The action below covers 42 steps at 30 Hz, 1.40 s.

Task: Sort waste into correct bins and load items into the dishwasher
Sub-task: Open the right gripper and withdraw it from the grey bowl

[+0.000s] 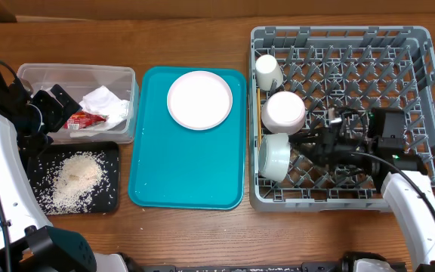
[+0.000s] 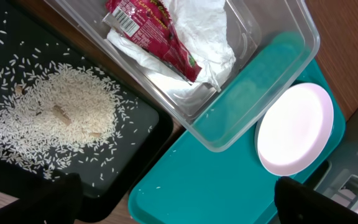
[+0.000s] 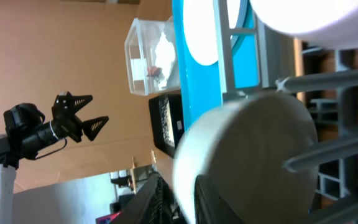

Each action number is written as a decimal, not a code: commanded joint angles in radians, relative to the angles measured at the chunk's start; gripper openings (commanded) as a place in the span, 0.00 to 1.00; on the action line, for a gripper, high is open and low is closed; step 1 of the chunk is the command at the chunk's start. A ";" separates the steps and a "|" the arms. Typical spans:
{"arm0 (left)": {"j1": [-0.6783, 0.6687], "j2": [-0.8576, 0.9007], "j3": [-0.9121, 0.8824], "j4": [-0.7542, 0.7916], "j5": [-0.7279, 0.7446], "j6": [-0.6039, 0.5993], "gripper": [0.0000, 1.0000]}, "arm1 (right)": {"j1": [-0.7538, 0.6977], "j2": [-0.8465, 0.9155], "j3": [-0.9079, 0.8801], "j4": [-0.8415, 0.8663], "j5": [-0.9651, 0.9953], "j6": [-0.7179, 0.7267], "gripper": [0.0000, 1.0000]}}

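Note:
The grey dish rack (image 1: 421,45) holds a small white cup (image 1: 267,72), a white bowl (image 1: 283,111) and a pale grey-green bowl (image 1: 274,155) on its edge. Thin chopsticks (image 1: 258,117) lie along the rack's left side. My right gripper (image 3: 184,186) is inside the rack, opening at the rim of the grey-green bowl (image 3: 253,149). The pink plate (image 1: 199,100) rests on the teal tray (image 1: 187,174). A napkin (image 2: 197,37) and a red wrapper (image 2: 154,31) lie in the clear tub (image 2: 272,81). Rice (image 2: 61,112) is heaped on the black tray (image 2: 135,149). My left gripper (image 2: 179,205) hangs open and empty.
The tub (image 1: 74,75) and black tray (image 1: 112,151) sit at the table's left, with the left arm above them. The teal tray fills the middle. Rack pegs stand close around the right gripper (image 1: 300,147). Bare wood runs along the front edge.

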 commanded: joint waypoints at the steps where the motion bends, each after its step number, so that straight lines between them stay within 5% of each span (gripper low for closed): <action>1: 0.003 -0.008 0.020 0.001 -0.004 -0.011 1.00 | -0.035 -0.010 -0.003 0.003 0.000 -0.048 0.22; 13: 0.003 -0.008 0.020 0.001 -0.004 -0.011 1.00 | -0.125 -0.011 0.141 -0.211 0.208 -0.055 0.20; 17: 0.003 -0.008 0.020 0.001 -0.004 -0.011 1.00 | 0.014 -0.011 0.341 -0.407 0.419 -0.081 0.16; 19: 0.003 -0.008 0.020 0.001 -0.003 -0.011 1.00 | 0.194 -0.011 0.427 -0.468 0.577 -0.080 0.08; 24: 0.003 -0.008 0.020 0.001 -0.004 -0.011 1.00 | 0.535 0.023 0.425 -0.517 0.892 0.039 0.04; 28: 0.003 -0.008 0.020 0.001 -0.004 -0.011 1.00 | 0.665 0.082 0.423 -0.512 0.936 0.071 0.04; 42: 0.003 -0.008 0.020 0.001 -0.004 -0.011 1.00 | 0.708 0.194 0.453 -0.665 1.293 0.279 0.04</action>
